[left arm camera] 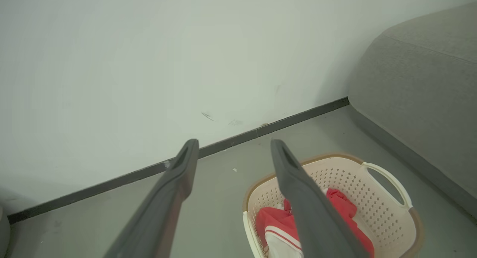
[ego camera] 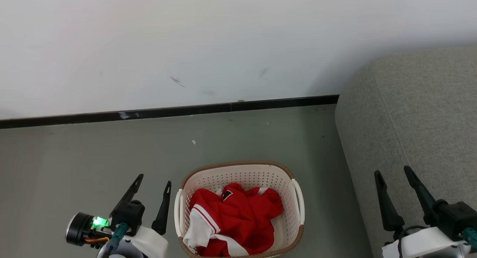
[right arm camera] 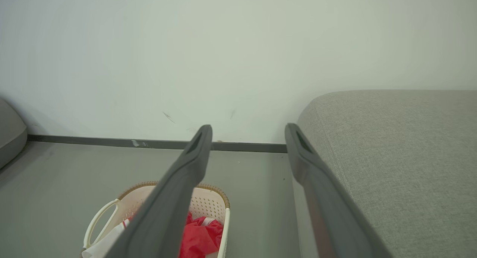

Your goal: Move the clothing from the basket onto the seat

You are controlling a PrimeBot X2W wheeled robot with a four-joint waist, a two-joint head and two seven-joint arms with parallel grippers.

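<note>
Plain white wall [ego camera: 186, 38] fills the upper half of the head view and meets a grey-green floor [ego camera: 93, 157] along a black baseboard [ego camera: 167, 111]. At the bottom centre of the frame, a cream-white perforated laundry basket [ego camera: 238, 164] with a brown woven-look rim and white side handles stands on the floor. Red clothing [ego camera: 238, 213] with white trim and stripes lies crumpled inside the basket, heaped toward its near end. A large grey-green fabric sofa [ego camera: 421, 116] with a rounded corner takes up the right side of the frame, near the basket, with a strip of floor between them.

At the lower left, the left end effector [ego camera: 154, 180] sits just beside the basket's left handle. Its two long dark fingers point up the frame, spread wide, and hold nothing. A small green light glows on its wrist. At the lower right, the right end effector [ego camera: 392, 170] sits in front of the sofa's side, its fingers also wide apart and empty.

In the left wrist view, the basket and red clothing show at the lower right, partly behind one finger. In the right wrist view, the basket is at the lower left and the sofa is on the right.
</note>
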